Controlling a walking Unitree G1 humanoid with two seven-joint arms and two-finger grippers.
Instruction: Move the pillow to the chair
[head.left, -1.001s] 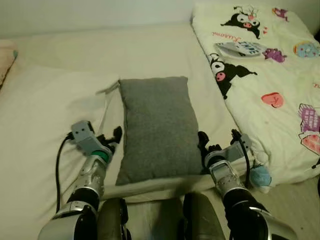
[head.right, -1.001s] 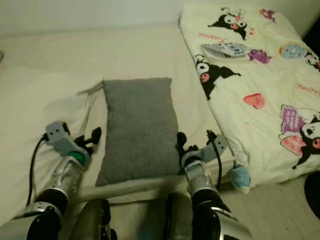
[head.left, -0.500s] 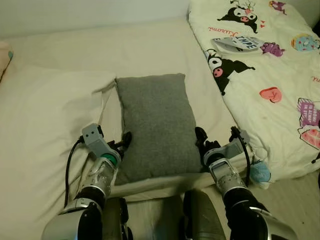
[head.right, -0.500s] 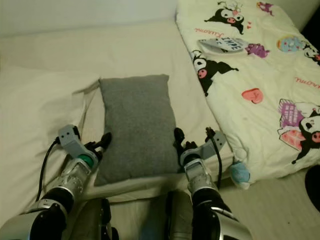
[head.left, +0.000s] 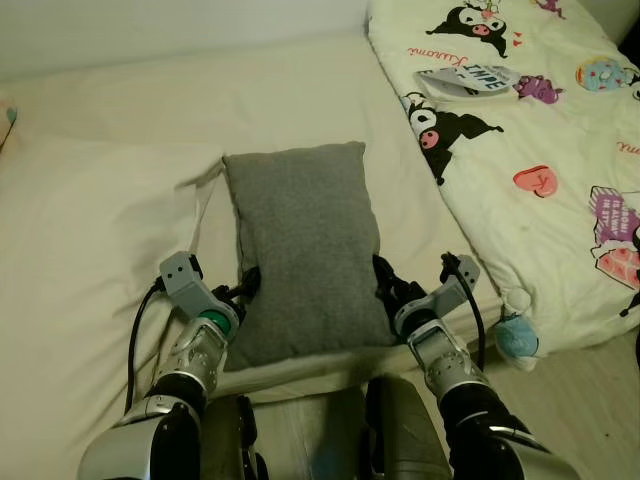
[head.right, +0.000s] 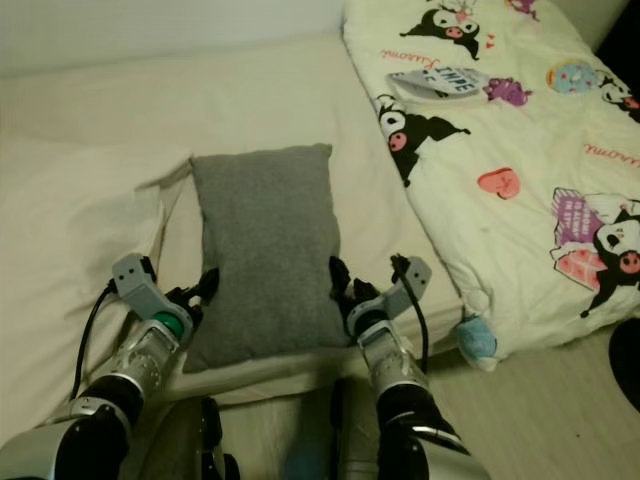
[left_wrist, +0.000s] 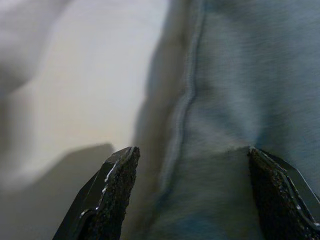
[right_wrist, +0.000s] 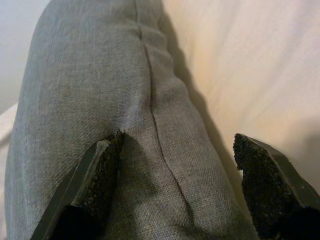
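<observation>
Cream bedding (head.left: 120, 200) carries the grey pillow (head.left: 305, 250), lying lengthwise between the two grippers. Since a second ago both arms have closed in from its sides. Left gripper (head.left: 246, 285) reaches forward, fingers (left_wrist: 112, 195) spread wide around the pillow's left seam, one pressing into the fabric. Right gripper (head.left: 384, 283) mirrors it, fingers (right_wrist: 100, 180) wide apart astride the right seam. Beyond it lies a cartoon-print quilt (head.left: 540, 150).
</observation>
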